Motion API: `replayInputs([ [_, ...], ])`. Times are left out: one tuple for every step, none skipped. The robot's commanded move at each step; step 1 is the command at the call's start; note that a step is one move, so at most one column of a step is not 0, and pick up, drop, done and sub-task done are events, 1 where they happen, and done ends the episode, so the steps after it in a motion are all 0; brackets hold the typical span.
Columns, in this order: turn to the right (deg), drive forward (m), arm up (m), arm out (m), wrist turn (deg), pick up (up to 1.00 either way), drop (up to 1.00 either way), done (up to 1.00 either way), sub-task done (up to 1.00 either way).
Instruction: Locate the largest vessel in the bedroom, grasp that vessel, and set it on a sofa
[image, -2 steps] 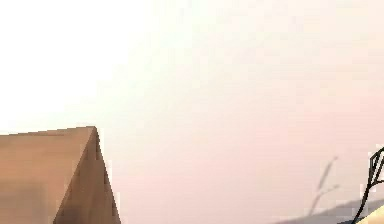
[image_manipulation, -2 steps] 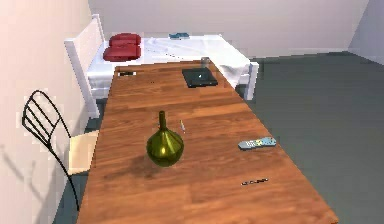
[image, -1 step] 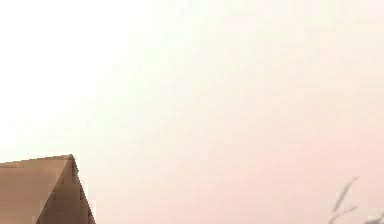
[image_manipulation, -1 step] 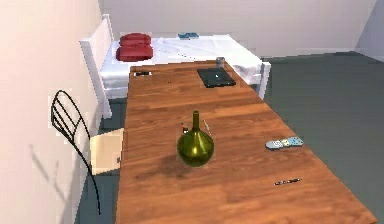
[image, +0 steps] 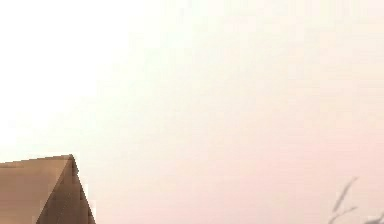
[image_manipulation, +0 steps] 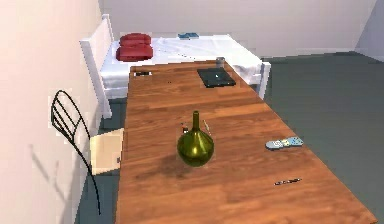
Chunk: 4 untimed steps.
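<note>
Cream plaster wall spreads smooth and bare across the forward view. One brown slanted wedge, flat-faced and sharp-edged, sits in that view's lower left corner, and a few thin grey stems rise at the lower right; they may be a plant, but they are too faint to be sure.

In the arm side view there is one long table of glossy reddish wood with visible grain. Beyond its far end stands one white bed with two plump red pillows. One chair of thin black wire with a tan square seat stands at the table's left edge.

On the table stand or lie:
- one olive-green glass vase, round-bellied and narrow-necked, upright near the middle: the task's vessel
- one dark flat slab at the far end
- one light blue remote near the right edge
- one small grey cup
- one thin pen

How the gripper's fingers stand I cannot tell
</note>
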Motion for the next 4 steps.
replayInputs([
  [0.0, 0.0, 0.3, 0.0, 0.0, 0.0, 0.0, 0.0, 0.0],
  [0.0, 0.0, 0.0, 0.36, 0.0, 0.0, 0.0, 0.0, 0.0],
  [0.0, 0.0, 0.0, 0.0, 45.0, 0.0, 0.0, 0.0, 0.0],
  [0.0, 0.0, 0.0, 0.0, 45.0, 0.0, 0.0, 0.0, 0.0],
])
